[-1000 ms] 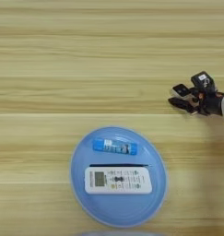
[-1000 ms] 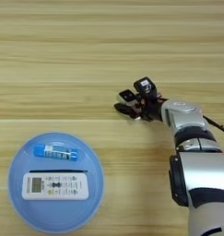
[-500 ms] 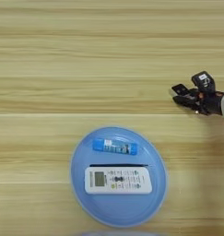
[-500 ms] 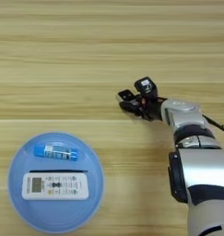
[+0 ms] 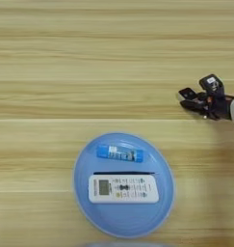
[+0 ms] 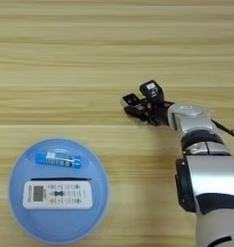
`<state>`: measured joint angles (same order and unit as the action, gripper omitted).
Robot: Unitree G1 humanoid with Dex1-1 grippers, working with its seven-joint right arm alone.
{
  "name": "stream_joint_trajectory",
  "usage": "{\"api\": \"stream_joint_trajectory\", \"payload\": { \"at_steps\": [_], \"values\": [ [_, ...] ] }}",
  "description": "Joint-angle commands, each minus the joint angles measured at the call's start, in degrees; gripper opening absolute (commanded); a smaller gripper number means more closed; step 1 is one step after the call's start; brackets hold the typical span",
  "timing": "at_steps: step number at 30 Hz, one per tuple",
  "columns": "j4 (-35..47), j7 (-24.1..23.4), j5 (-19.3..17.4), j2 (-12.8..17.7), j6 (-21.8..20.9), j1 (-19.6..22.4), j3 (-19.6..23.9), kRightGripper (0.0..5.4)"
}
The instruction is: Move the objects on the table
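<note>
I see the blue plate (image 5: 123,185) near the table's (image 5: 51,62) front edge holding three things — the glue-stick tube (image 5: 119,154) toward its far rim, the thin black stick (image 5: 123,172) beside it, and the white remote (image 5: 123,188) in the middle. No lettering is legible. My right gripper (image 6: 137,100) sits well apart on bare wood, fingers partly closed — nothing held.

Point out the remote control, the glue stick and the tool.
remote control (image 5: 123,188), left eye view, on its button pad.
glue stick (image 5: 119,153), left eye view, on its label.
tool (image 6: 137,100), right eye view, between its fingertips.
</note>
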<state>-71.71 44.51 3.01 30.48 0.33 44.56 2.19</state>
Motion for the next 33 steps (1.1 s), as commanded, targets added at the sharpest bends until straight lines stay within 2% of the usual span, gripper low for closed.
{"api": "stream_joint_trajectory", "payload": {
  "at_steps": [1,5,9,14,22,29,33],
  "values": [
    [5.26,0.81,-0.8,1.67,-2.44,4.45,0.53,2.49],
    [8.29,3.26,-1.29,1.47,-3.21,3.11,0.48,2.49],
    [15.02,7.74,-2.67,1.14,-3.43,0.2,0.45,2.49],
    [28.07,14.64,-5.83,1.52,-1.98,-5.28,0.57,2.49],
    [57.09,22.48,-11.24,2.76,4.06,-17.58,0.17,2.48],
    [70.77,27.71,-14.8,4.85,6.26,-25.54,-1.06,2.48],
    [75.19,30.99,-17.12,5.99,5.57,-28.41,-1.69,2.48]
  ]
}}
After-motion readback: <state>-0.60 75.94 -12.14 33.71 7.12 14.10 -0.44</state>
